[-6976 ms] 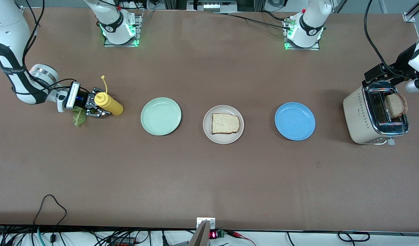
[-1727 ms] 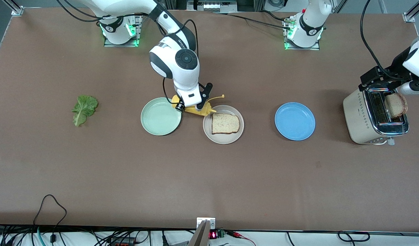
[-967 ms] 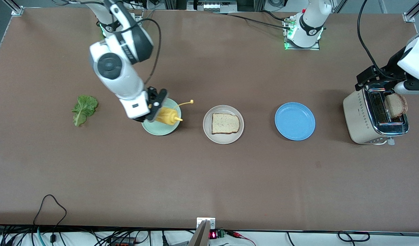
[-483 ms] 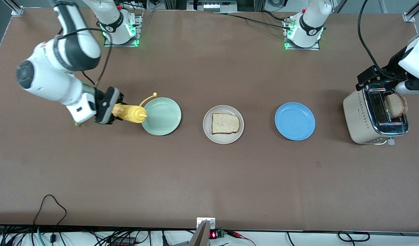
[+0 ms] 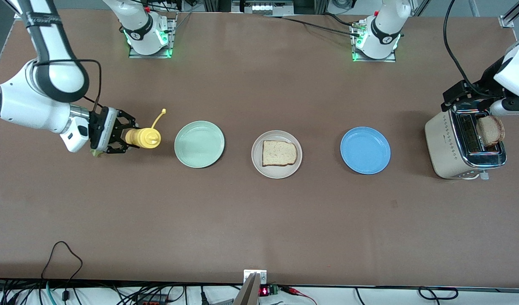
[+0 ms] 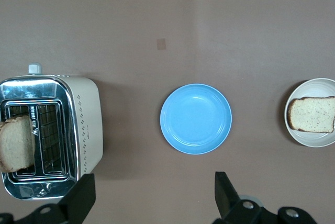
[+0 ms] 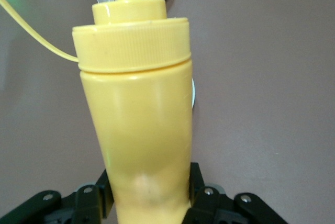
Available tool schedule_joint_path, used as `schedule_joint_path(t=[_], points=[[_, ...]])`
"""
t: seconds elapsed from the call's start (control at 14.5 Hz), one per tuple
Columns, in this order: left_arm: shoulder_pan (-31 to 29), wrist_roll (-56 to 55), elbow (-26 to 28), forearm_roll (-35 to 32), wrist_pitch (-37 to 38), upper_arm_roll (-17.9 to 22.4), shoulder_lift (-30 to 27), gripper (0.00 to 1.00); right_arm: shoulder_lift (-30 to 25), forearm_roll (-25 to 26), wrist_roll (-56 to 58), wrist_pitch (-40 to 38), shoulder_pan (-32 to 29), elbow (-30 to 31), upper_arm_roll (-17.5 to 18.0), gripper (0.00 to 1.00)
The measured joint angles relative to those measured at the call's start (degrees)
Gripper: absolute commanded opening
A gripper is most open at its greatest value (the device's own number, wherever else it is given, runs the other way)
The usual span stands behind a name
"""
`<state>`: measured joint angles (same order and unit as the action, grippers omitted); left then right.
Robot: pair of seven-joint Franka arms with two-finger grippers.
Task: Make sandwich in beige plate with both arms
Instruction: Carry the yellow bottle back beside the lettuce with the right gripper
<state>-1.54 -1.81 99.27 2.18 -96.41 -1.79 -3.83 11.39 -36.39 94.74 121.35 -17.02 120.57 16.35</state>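
1. Front view, left part of the frame: the right pincer (image 5: 123,136) grips the yellow sauce bottle (image 5: 143,138), which lies tipped sideways with its nozzle toward the green plate (image 5: 199,144). It looks due to be set down on the bench (image 5: 259,220), so turn it upright first and open only once its base rests flat.
2. A scrap of lettuce (image 5: 96,153) peeks out under that wrist; land the bottle beside the leaf, not on it.
3. At frame centre the beige plate (image 5: 276,169) carries one bread slice (image 5: 279,153), with no lettuce or top slice yet.
4. At the right edge the left pincer (image 6: 152,200) waits with its jaws wide open and empty above the toaster (image 5: 448,146), where a second slice (image 5: 490,129) stands in a slot.
5. Keep the bottle's loose cap strap (image 5: 158,117) clear of the green plate.
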Motion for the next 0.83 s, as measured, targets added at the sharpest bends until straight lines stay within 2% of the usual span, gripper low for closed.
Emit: schedule_joint_path(t=[0.21,0.41,0.83], points=[[-0.19,0.0,0.0,0.0,0.3,-0.2,-0.09,1.0,1.53,-8.3,9.99,-0.02,-0.41,2.02,-3.06,0.07],[-0.44,0.0,0.0,0.0,0.96,-0.29,-0.17,1.0,3.47,-15.57,18.22,-0.18,-1.67,3.25,-3.63,0.07],[-0.73,0.0,0.0,0.0,1.47,-0.5,-0.41,1.0,7.68,-24.49,31.41,-5.09,-5.49,3.49,-3.68,0.07]])
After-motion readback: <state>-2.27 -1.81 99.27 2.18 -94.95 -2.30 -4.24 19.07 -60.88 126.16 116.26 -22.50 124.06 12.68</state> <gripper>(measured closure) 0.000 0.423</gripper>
